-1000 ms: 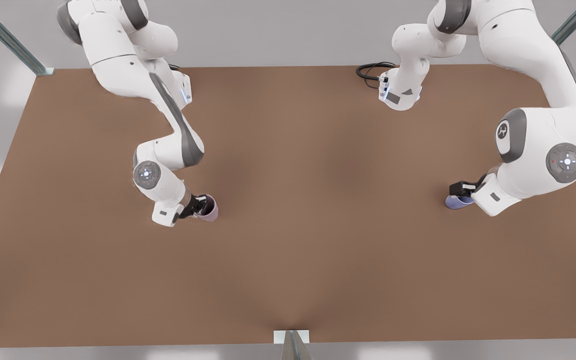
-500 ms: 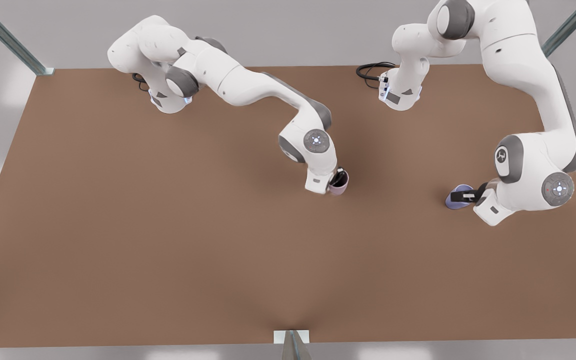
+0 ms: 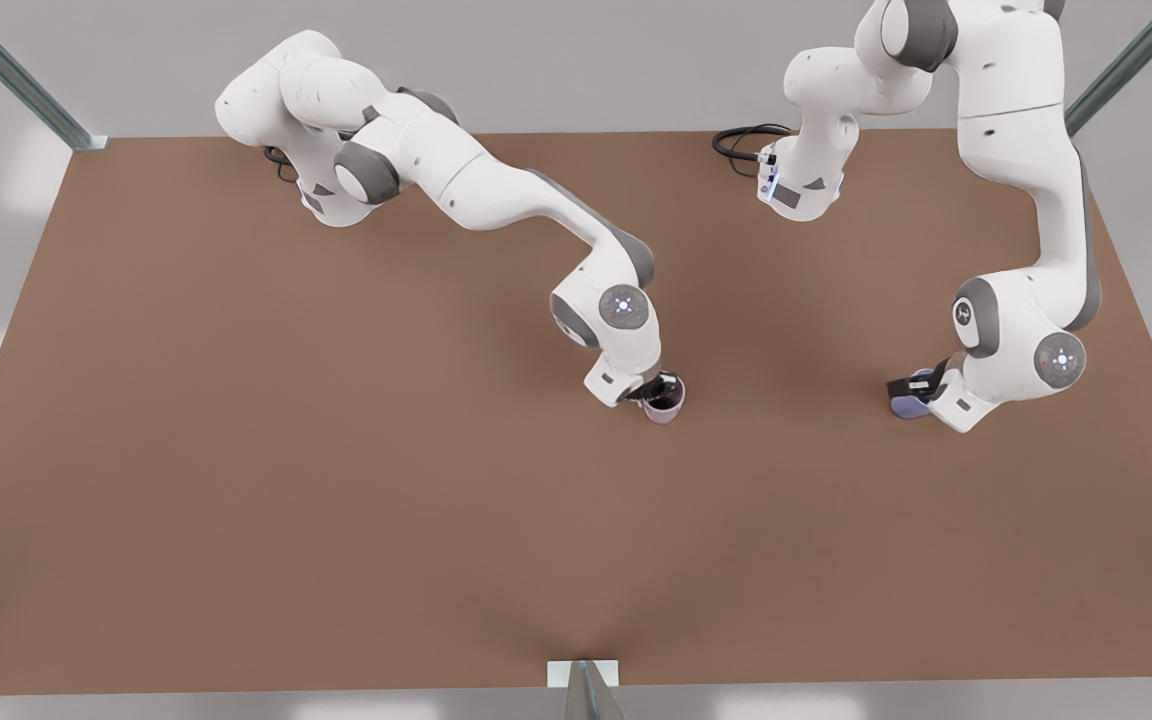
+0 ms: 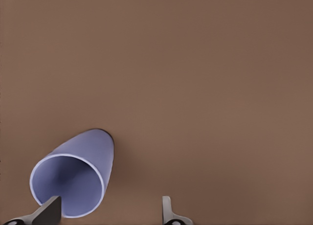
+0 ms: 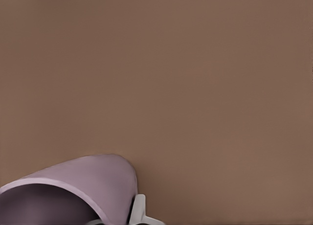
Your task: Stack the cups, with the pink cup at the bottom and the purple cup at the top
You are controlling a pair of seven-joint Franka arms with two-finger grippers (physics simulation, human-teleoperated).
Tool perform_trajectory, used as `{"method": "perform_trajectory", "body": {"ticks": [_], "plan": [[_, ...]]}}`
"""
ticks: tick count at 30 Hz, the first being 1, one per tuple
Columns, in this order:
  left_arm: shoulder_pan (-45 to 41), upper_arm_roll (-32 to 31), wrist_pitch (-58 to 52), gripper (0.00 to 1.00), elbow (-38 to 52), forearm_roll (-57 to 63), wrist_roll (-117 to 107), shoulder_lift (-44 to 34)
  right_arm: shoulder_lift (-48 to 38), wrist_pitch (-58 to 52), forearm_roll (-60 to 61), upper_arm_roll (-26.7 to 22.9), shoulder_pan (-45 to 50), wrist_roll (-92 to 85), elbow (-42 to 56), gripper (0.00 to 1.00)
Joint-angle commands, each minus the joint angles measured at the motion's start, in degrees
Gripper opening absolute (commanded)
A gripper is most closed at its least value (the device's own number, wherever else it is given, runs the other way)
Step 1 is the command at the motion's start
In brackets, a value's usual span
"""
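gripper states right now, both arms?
Left gripper: open, fingers astride the purple cup's rim, not clamped.
Right gripper: shut on the pink cup, near the table's middle.

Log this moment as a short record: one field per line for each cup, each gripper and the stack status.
pink cup: upright on the table, near the middle, rim gripped
purple cup: toward the front view's right, apart from the pink cup
right gripper: shut on the pink cup's rim, one finger outside the wall
left gripper: open at the purple cup's rim, fingers wide apart, one at the rim
stack status: not stacked yet
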Motion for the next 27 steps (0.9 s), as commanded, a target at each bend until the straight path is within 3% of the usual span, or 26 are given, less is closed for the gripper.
{"method": "perform_trajectory", "body": {"ticks": [1,9,13,14,15,17,21,27], "plan": [[0.0,0.5,5.1,1.0,-1.2,0.1,2.1,0.2,0.2,0.8,-0.1,0.0,0.0,17.7,0.0,0.21],[0.0,0.6,10.8,1.0,-7.1,0.1,2.1,1.8,2.3,0.8,-0.1,-0.1,0.3,17.9,1.4,0.23],[-0.1,0.6,10.9,1.0,-8.4,0.1,2.1,1.6,1.9,0.2,-0.1,-0.4,0.5,17.8,1.3,0.74],[0.0,0.6,11.4,0.97,-8.4,0.0,2.1,1.7,1.9,0.2,-0.1,-0.4,0.5,17.8,1.4,0.77],[0.0,0.6,11.7,0.64,-8.4,0.0,2.1,1.9,1.9,0.3,-0.1,-0.5,0.6,17.8,1.3,0.77],[0.0,0.7,11.9,0.48,-8.3,0.0,2.0,2.4,1.9,0.1,-0.1,-0.5,0.9,17.8,1.4,0.77],[0.0,0.6,12.2,0.46,-8.3,0.0,2.1,2.9,-1.3,-0.5,0.0,-1.4,1.9,17.5,-2.3,0.77],[0.0,0.7,12.2,0.33,-8.1,0.0,2.0,2.8,-1.9,-0.5,1.4,-2.5,2.2,17.4,-2.3,0.77]]}}
